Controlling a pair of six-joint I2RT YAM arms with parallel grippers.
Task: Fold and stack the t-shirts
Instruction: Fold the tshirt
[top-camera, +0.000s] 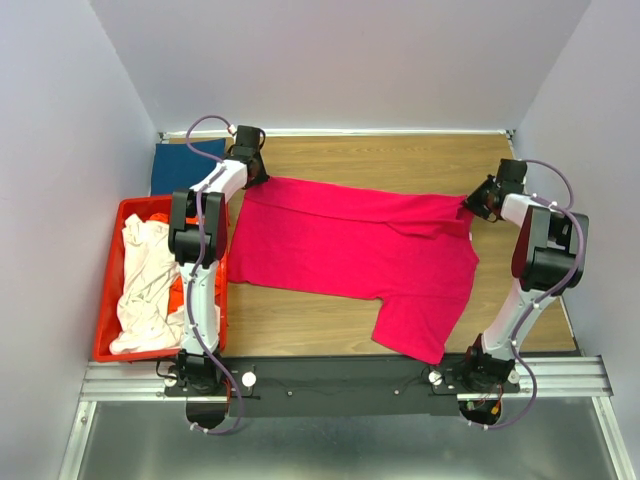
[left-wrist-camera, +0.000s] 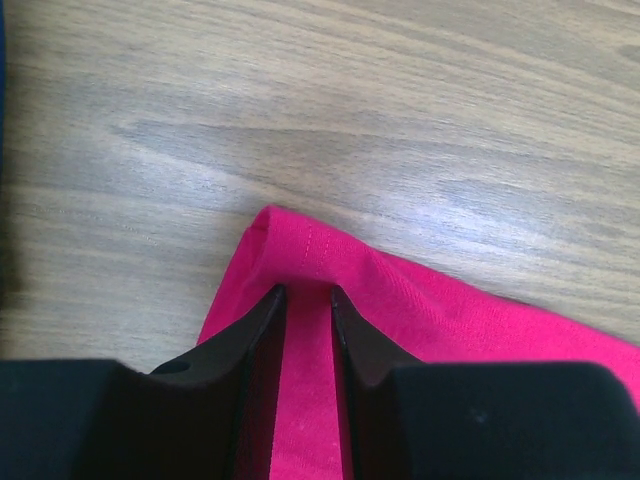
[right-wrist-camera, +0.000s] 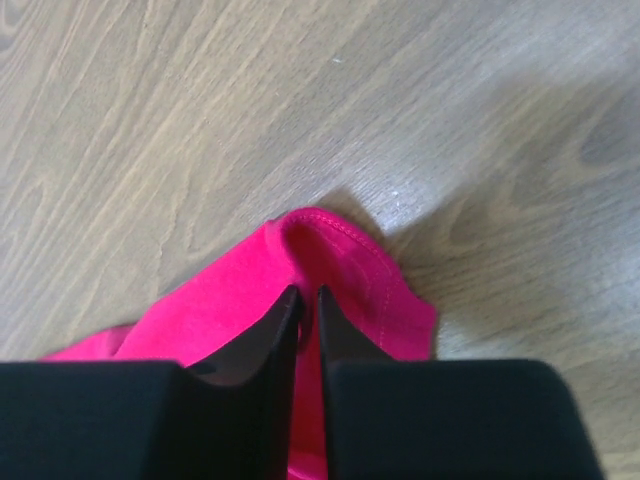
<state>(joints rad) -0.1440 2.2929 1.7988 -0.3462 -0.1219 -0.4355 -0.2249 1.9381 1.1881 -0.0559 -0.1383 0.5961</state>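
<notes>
I see the light wooden desk (top-camera: 400, 160) filling the workspace from the top camera, walled in by pale panels. Spread across its middle lies the bright magenta-pink short-sleeved cloth t-shirt (top-camera: 350, 250), mostly flat, stretched from far left to the right side, with one sleeve hanging toward the near edge. On the left of the desk stands the red plastic rectangular crate (top-camera: 135, 207), just beside my left arm. Inside it a crumpled cream-white cloth t-shirt (top-camera: 145, 290) takes up most of the room, and a sliver of an orange cloth t-shirt (top-camera: 176, 292) shows next to it against the crate's right wall. Beyond the crate, in the far left corner, a folded dark blue cloth t-shirt (top-camera: 180, 168) lies flat.

My black two-finger left gripper (left-wrist-camera: 308, 292) sits at the pink shirt's far left corner. Its jaws stand narrow, with a strip of pink cloth in the gap right at the stitched hem; from the wrist view I cannot tell whether the cloth is really pinched or only lies under the tips. My black two-finger right gripper (right-wrist-camera: 309, 292) is at the shirt's right corner. Its jaws are almost together on a bunched fold of the hemmed edge, and the cloth puckers up around the tips.
</notes>
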